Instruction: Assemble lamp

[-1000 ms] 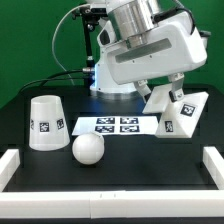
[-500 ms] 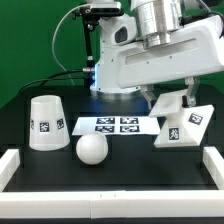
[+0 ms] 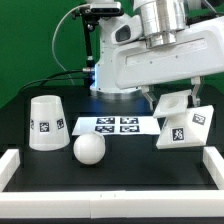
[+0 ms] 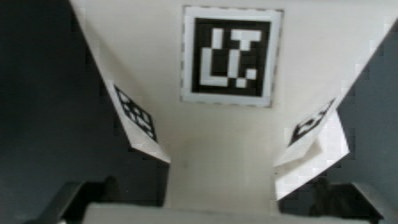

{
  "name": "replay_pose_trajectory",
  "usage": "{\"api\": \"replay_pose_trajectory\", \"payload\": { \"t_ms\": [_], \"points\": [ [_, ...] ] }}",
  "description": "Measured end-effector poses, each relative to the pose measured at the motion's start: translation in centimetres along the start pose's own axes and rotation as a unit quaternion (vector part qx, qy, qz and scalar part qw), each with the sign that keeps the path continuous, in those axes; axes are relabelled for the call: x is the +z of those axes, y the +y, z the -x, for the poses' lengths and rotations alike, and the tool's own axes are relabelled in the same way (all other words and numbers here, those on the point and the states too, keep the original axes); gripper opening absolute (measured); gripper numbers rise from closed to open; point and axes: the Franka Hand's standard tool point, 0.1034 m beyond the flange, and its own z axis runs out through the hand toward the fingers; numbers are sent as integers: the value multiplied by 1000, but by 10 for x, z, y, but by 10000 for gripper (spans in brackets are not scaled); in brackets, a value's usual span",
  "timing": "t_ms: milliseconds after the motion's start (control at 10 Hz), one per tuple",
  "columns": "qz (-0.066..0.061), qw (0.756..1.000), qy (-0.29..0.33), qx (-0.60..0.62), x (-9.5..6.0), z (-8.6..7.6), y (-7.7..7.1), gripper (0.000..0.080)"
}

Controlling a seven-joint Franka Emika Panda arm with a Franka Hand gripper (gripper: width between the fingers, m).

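Note:
The white angular lamp base (image 3: 180, 124) hangs tilted at the exterior view's right, lifted off the black table, with tags on its faces. My gripper (image 3: 172, 98) is shut on its upper part. In the wrist view the base (image 4: 222, 110) fills the frame, one tag facing the camera, and my dark fingers (image 4: 320, 190) clamp its near end. The white cone shade (image 3: 44, 122) stands wide end down at the exterior view's left. The white ball bulb (image 3: 89, 150) lies in front of it, to its right.
The marker board (image 3: 113, 125) lies flat mid-table behind the bulb. A low white wall (image 3: 110, 202) runs along the front edge, with corner pieces at both sides. The arm's body (image 3: 160, 55) looms over the back right.
The arm has carried the base toward the exterior view's right and tilted it more over the last second. In the last half second it barely moved. The shade has not moved, but the bulb has rolled a little.

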Motion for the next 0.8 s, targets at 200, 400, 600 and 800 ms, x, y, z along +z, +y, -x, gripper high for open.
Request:
{"api": "replay_pose_trajectory", "payload": {
  "t_ms": [200,400,600,800],
  "points": [
    [11,991,7,-133,7,-21,9,530],
    [12,979,16,-201,19,-21,-6,530],
    [12,980,14,-200,21,-19,-5,530],
    [13,979,14,-201,21,-19,-4,530]
  ]
}}
